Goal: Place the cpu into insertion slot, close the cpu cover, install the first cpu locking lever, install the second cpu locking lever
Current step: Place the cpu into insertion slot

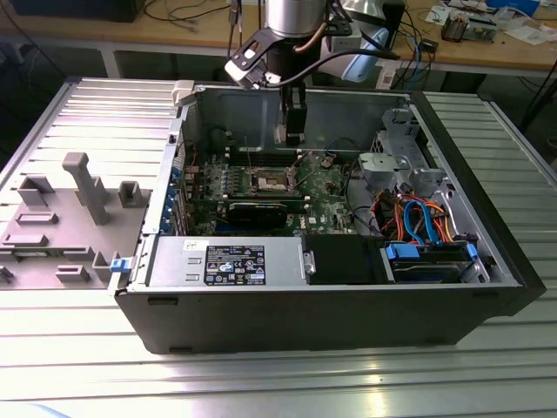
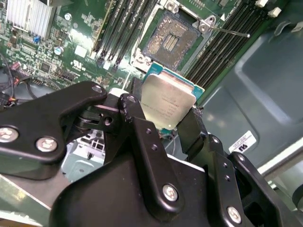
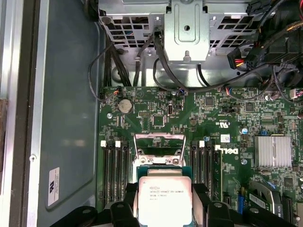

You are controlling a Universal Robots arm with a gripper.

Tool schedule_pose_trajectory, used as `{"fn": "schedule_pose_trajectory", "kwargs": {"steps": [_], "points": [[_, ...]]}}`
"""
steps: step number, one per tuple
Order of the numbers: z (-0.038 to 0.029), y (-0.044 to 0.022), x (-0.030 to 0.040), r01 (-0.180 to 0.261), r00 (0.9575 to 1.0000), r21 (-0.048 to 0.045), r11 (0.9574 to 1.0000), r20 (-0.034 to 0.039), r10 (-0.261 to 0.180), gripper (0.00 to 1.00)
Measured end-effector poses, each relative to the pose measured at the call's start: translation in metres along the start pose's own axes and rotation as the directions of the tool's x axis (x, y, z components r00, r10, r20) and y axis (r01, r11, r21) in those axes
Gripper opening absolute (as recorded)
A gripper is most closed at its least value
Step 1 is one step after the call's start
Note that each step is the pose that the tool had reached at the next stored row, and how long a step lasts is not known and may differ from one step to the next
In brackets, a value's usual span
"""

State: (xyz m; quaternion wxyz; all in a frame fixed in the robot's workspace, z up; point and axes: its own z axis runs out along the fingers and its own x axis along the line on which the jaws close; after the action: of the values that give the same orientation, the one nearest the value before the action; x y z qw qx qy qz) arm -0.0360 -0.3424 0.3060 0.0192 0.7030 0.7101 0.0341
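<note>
- Between the two black fingers [image 2: 134, 116] of the end effector [image 2: 163, 113] sits the cpu [image 2: 168, 101], pinched on two opposite edges. The jaws are closed only to the chip's width.
- Gripping by the edges probably leaves the underside clear to meet the contacts, and the silver top uncovered.
- That dull silver top faces both wrist views, with a green rim showing past it, so the contact side points down at the board [image 3: 156, 118].
- Being square, the chip has no real long axis. In the first wrist view its sides run in line with the socket's sides, which looks squared up for a straight drop.
- Below and a little beyond it lies the slot [image 2: 169, 41], open and bare, its contact grid exposed. The cpu hangs near it, clearly apart and not seated.
- Just past the chip in the first wrist view, the cover [image 3: 159, 136] stands swung up, its window open, keeping the socket free.
- One thin lever [image 2: 229, 31] sticks out loose beside the slot.
- Farther out, the exterior view shows the arm reaching down into the open case [image 1: 305, 305], which lies on the ribbed bench [image 1: 261, 383].
</note>
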Motion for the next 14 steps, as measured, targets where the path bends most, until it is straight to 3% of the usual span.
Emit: {"fn": "schedule_pose_trajectory", "kwargs": {"steps": [14], "points": [[0.0019,-0.0003,0.0,0.0,1.0,-0.0001,1.0,0.0006,0.0,0.54]]}}
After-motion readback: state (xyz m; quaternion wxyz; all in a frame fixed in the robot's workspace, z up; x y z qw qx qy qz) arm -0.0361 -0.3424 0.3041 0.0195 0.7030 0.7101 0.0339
